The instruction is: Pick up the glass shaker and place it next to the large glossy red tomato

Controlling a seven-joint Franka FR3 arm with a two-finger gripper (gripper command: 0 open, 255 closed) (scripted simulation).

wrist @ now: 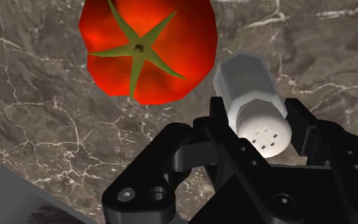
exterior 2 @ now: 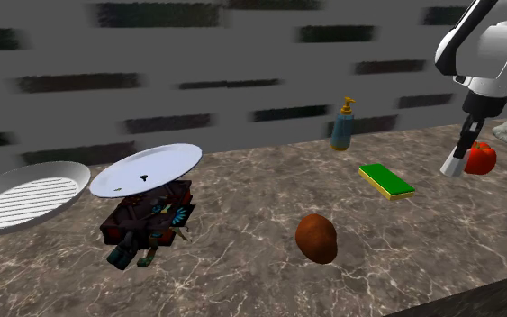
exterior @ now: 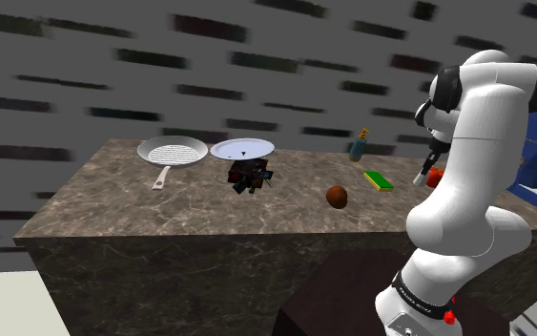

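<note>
Shaker (wrist: 252,95), pale and clasped by its sides between the fingers of my gripper (wrist: 264,130), hangs just beside the red tomato (wrist: 149,48) over the marbled counter (wrist: 37,114), so I judge the pick-up done and only setting down and release left.

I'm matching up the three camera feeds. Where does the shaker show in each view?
Shoulder view: the shaker is towards the right, just left of the red tomato.
Second exterior view: the shaker is far right, tilted, just left of the tomato.
Wrist view: the shaker is clasped between the jaws, with the tomato close beside it.
Shared landmark: the tomato.
</note>
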